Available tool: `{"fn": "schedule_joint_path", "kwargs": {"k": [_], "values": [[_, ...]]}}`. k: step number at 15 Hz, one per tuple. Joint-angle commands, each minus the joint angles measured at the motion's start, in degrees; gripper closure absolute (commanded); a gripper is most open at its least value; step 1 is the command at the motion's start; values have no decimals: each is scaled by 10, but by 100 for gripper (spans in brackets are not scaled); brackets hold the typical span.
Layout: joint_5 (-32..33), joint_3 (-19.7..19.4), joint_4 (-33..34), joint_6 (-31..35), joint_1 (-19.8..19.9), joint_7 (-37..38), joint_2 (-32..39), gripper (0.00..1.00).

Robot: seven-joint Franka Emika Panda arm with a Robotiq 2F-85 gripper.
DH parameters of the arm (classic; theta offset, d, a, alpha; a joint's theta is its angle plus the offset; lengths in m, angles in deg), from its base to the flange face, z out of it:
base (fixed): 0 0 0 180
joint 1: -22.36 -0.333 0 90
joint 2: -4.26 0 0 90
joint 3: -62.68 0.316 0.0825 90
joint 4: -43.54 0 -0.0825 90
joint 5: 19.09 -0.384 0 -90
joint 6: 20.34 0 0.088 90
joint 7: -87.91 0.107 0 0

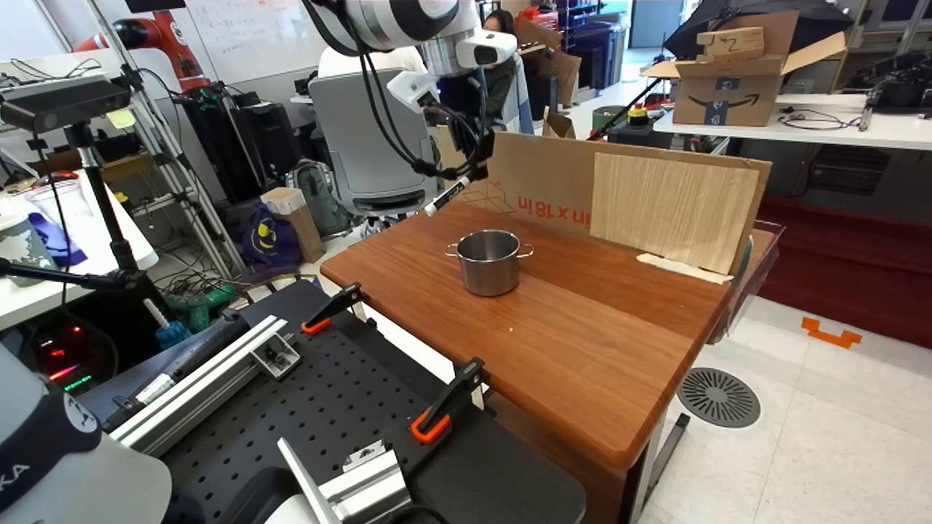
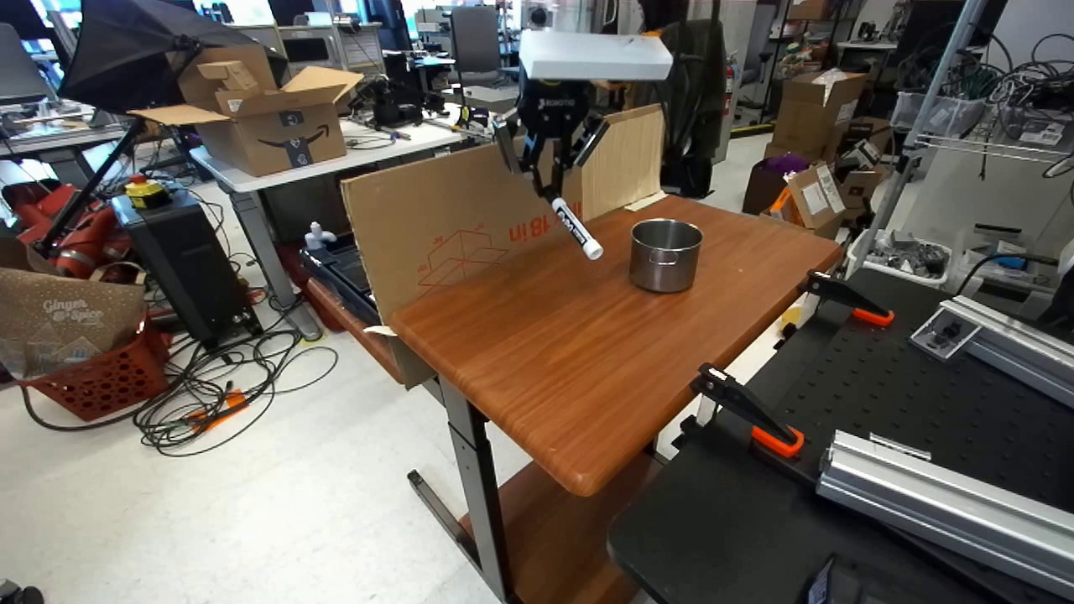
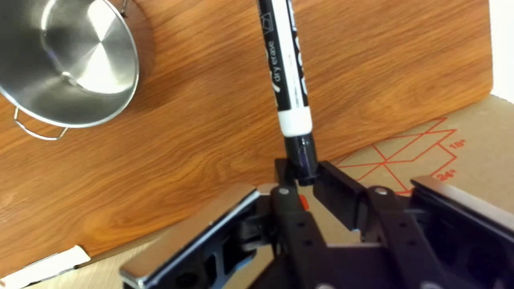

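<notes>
Dry-erase marker (image 3: 286,76) aslant in midair above the tabletop (image 2: 537,335), black end pinched in the gripper (image 3: 304,174); steel pot (image 3: 76,64) at nine o'clock from it in the wrist view; best handled slowly, squeeze firm on that tip, free end clear of the rim.

From my console I'd call this a robotics lab. In an exterior view I have a red robot arm (image 1: 173,51) near a whiteboard (image 1: 251,47) with writing on it, a black camera bar (image 1: 67,102) on a stand (image 1: 105,200), and an aluminium rail (image 1: 198,382) lying on a perforated black board (image 1: 324,407). In an exterior view I also pick up a yellow-and-red button (image 2: 147,193) on a black cabinet (image 2: 180,268), with cables (image 2: 164,419) tangled across the floor (image 2: 252,512) beside it.
</notes>
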Motion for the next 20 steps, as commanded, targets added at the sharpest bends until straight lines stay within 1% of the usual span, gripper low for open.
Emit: {"fn": "schedule_joint_path", "kwargs": {"k": [1, 3, 5, 6, 8, 10, 12, 14, 16, 20], "values": [[55, -36, -106, 108, -23, 77, -72, 94], [116, -66, -149, 157, -35, 140, -100, 94], [197, -102, -180, 199, -46, 213, -119, 94], [242, -131, -195, 215, -62, 255, -129, 94], [329, -173, -208, 228, -76, 332, -147, 94], [401, -199, -208, 228, -81, 394, -156, 94], [466, -214, -205, 222, -82, 457, -160, 94], [519, -219, -201, 221, -82, 512, -156, 94], [559, -217, -197, 218, -81, 559, -149, 94], [620, -211, -194, 206, -83, 629, -134, 94]]}}
